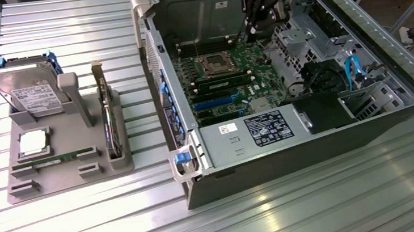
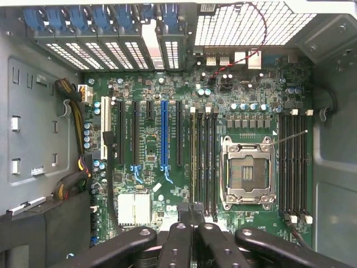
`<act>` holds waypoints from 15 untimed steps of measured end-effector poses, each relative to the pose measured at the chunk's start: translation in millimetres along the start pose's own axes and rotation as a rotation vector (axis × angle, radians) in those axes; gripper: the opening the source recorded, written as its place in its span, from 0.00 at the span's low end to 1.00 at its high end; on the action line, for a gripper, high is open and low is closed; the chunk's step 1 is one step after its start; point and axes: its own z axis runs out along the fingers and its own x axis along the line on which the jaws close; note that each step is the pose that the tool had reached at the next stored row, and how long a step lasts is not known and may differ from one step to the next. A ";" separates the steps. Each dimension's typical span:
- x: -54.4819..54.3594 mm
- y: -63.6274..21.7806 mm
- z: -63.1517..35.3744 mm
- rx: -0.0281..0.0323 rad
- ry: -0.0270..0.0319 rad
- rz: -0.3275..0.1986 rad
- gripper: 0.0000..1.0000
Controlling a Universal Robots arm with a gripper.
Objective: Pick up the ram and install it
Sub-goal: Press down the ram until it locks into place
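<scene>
Though partly cut off, the gripper looks narrow above the motherboard.

a: what's the surface like?
b: ribbed silver metal slats (with glare on the near part).
a: and directly on it?
b: a grey parts holder toward the exterior view's left, and an open computer case lying on its side to the right, apart from the holder.
</scene>
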 end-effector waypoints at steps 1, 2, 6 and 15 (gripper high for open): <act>0.0 0.0 0.0 0.0000 -0.0001 0.000 0.11; 0.0 0.0 0.0 0.0000 -0.0001 0.000 0.11; 0.0 1.3 0.3 0.0070 0.0009 0.000 0.11; 0.0 3.2 0.7 0.0190 0.0023 0.001 0.11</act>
